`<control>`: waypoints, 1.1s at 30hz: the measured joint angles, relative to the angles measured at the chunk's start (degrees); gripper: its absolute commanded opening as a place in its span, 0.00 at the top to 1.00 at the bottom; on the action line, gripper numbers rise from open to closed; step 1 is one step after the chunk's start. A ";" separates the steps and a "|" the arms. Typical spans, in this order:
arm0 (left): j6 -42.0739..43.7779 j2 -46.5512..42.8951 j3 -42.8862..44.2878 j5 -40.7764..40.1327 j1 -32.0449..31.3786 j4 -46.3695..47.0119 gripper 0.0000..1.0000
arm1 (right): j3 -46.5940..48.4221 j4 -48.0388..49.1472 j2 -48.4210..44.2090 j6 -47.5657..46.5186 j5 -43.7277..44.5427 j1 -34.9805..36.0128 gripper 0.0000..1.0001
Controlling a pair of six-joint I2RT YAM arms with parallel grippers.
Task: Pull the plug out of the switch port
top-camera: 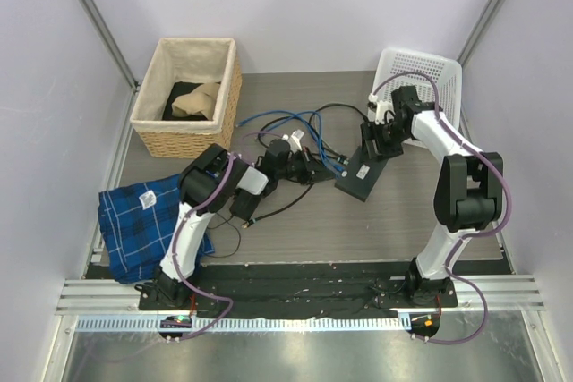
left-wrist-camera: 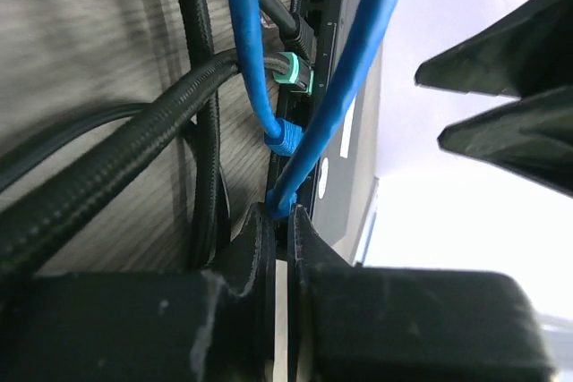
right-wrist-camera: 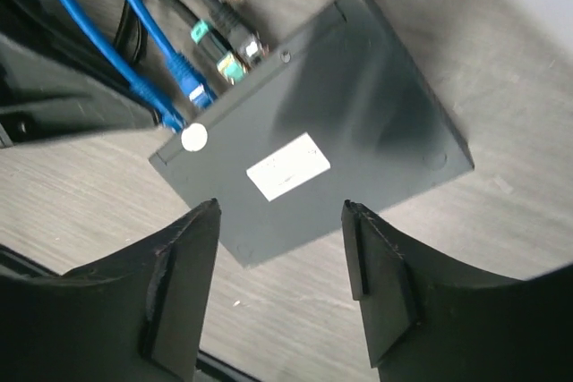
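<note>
The left gripper (left-wrist-camera: 277, 219) is pinched tight on the small blue plug (left-wrist-camera: 279, 199) at the end of a bright blue round cable. Its two black fingers meet right at the plug's boot, not farther back on the cord; I judge this is so a pull goes into the connector and does not stretch the cable. Directly ahead of those fingertips lies the flat black rectangular switch box with a small white label (right-wrist-camera: 358, 96), its socket edge facing the left gripper. The plug appears seated in the socket nearest the box's corner, so the extraction looks not yet done. Just beyond the grip, along the same socket row, sit a second blue plug (left-wrist-camera: 285, 136) and a black plug with a teal collar (left-wrist-camera: 295, 73); gripping at the corner keeps the fingers off them. A thick black braided cable (left-wrist-camera: 116, 158) runs beside the left fingers on the grey wood-grain table (right-wrist-camera: 81, 185). The right gripper (right-wrist-camera: 279, 212) hovers above the switch box with its fingers spread and nothing between them, the labelled face just beneath its fingertips. From there it seems placed to steady the box so it does not slide when the left arm pulls.
</note>
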 measured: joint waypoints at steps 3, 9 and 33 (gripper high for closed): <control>-0.59 0.76 0.13 3.69 1.70 1.51 1.00 | -2.34 -0.13 -1.99 1.55 -0.17 -0.61 0.32; -1.53 1.95 3.56 10.64 4.94 1.07 1.00 | -7.45 -0.50 -4.50 4.52 -4.00 -4.87 0.29; -0.44 0.02 7.89 23.34 11.52 -6.62 1.00 | -10.49 16.52 5.77 24.30 -28.06 -16.13 0.14</control>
